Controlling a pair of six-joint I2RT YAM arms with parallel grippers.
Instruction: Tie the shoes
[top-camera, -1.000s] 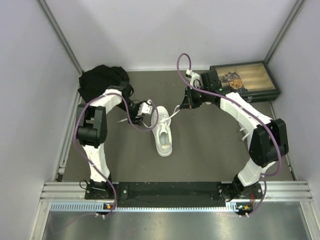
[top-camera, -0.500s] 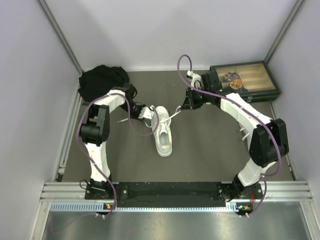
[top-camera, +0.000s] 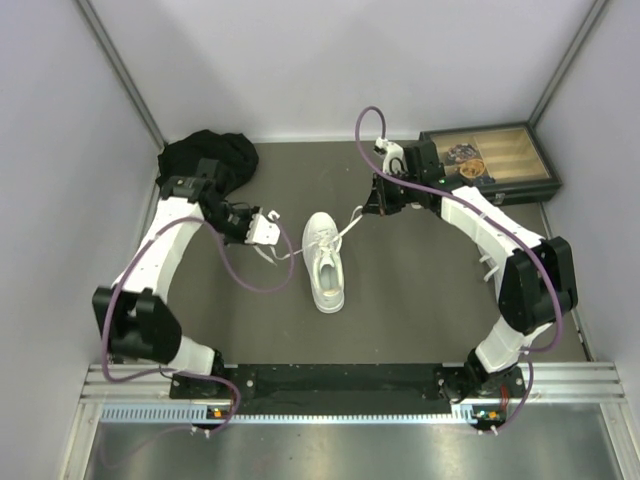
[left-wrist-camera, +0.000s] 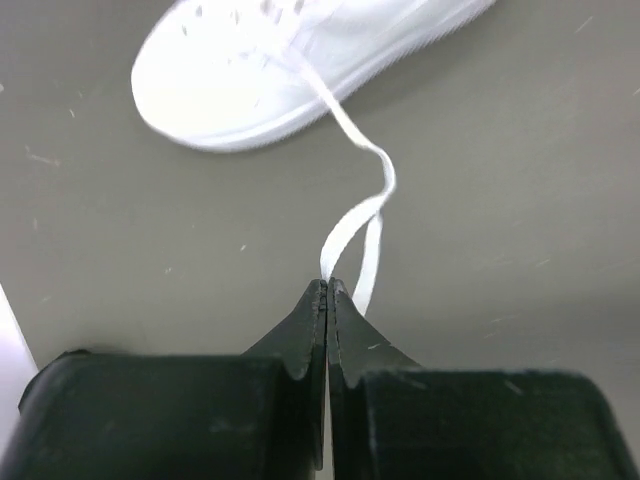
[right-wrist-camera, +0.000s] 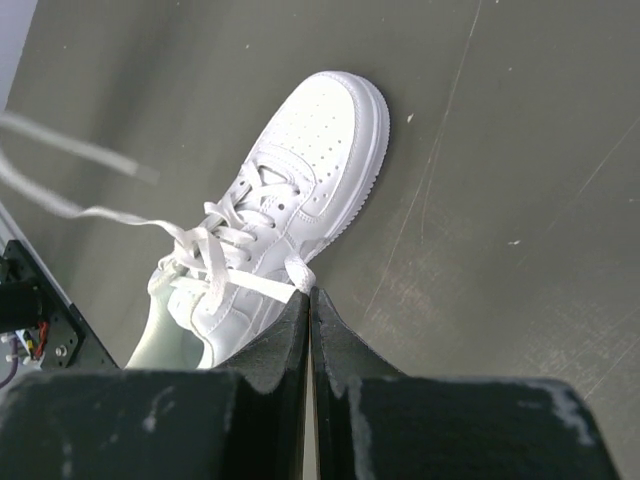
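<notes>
Jaws are pinched shut on both arms: left jaws hold the left lace (left-wrist-camera: 352, 215), right jaws hold the right lace (right-wrist-camera: 298, 270). The shoe (top-camera: 326, 262) lies mid-frame on the desk (top-camera: 420, 290). I should pull both sides slowly and evenly, so it won't slide.

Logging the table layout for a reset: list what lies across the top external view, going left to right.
black cloth bundle → left tool → white sneaker → right tool → dark box
</notes>
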